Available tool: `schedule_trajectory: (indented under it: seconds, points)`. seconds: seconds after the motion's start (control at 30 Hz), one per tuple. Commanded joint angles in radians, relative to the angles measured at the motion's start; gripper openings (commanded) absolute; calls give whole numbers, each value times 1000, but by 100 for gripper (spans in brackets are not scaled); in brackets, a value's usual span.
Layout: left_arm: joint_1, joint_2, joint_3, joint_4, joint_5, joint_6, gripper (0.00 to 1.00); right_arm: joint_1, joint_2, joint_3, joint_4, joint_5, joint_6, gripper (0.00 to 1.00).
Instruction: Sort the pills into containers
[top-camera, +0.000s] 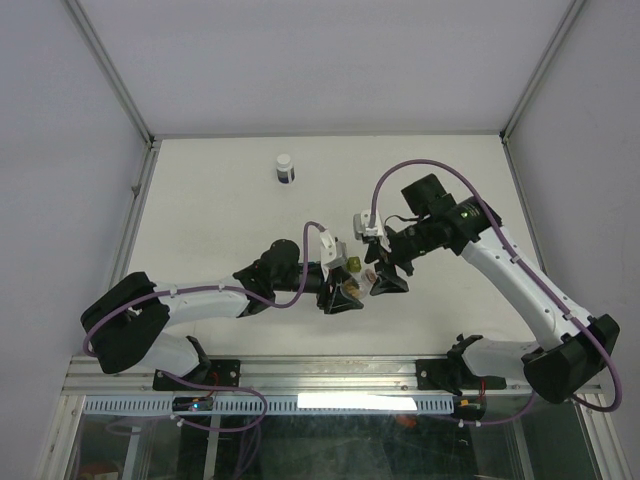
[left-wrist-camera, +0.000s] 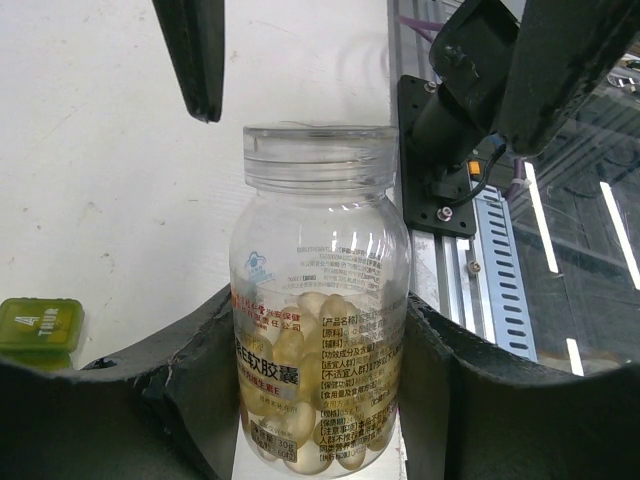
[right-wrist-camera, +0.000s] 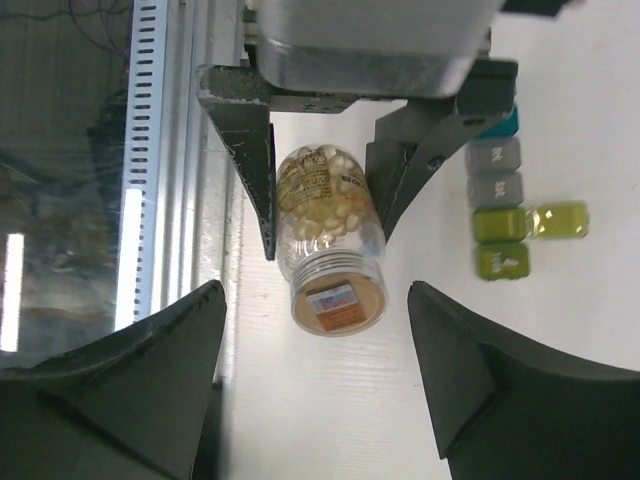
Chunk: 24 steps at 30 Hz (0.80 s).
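Observation:
My left gripper (left-wrist-camera: 320, 410) is shut on a clear plastic bottle (left-wrist-camera: 320, 300) that holds pale cream pills (left-wrist-camera: 300, 350). The bottle's clear screw cap (right-wrist-camera: 335, 295) is on and faces my right gripper (right-wrist-camera: 315, 330). The right gripper is open, with its jaws wide on either side of the cap and not touching it. In the top view the two grippers, left (top-camera: 345, 293) and right (top-camera: 388, 280), meet at the table's middle front. The containers (right-wrist-camera: 497, 200) lie on the table beside the bottle. The strip runs teal, grey, green, and one yellow-green lid (right-wrist-camera: 560, 220) stands open.
A white-capped dark bottle (top-camera: 285, 168) stands alone at the back of the table. The metal rail (right-wrist-camera: 150, 150) of the table's front edge runs well in front of the held bottle. A green compartment (left-wrist-camera: 40, 325) shows at the left of the left wrist view.

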Motion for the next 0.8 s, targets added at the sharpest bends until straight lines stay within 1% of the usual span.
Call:
schedule_trajectory:
  seconds: [0.0, 0.1, 0.4, 0.53, 0.57, 0.63, 0.7, 0.73, 0.77]
  points:
    - [-6, -41, -4, 73, -17, 2, 0, -3, 13, 1, 51, 44, 235, 75]
    - [-6, -49, -8, 73, -19, 1, 0, 3, 28, -6, 63, 56, 247, 71]
    - [-6, -53, -13, 75, -25, 3, 0, 27, 56, -1, 63, 75, 234, 51]
    - [-6, -50, -14, 78, -21, 1, 0, 37, 66, 16, 33, 61, 179, 40]
    - [-6, -50, -15, 78, -20, 1, 0, 39, 64, 19, 24, 56, 153, 35]
    - [-6, -51, -17, 79, -18, -1, 0, 44, 53, 25, -6, 38, 46, 27]
    - [-6, -51, -18, 81, -13, -2, 0, 44, 17, 6, -17, 14, -121, 25]
    - [-6, -51, -16, 81, -10, -2, 0, 44, -12, -14, -16, 2, -232, 24]
    - [-7, -51, -13, 81, -7, -2, 0, 44, -34, -35, -13, -1, -352, 22]
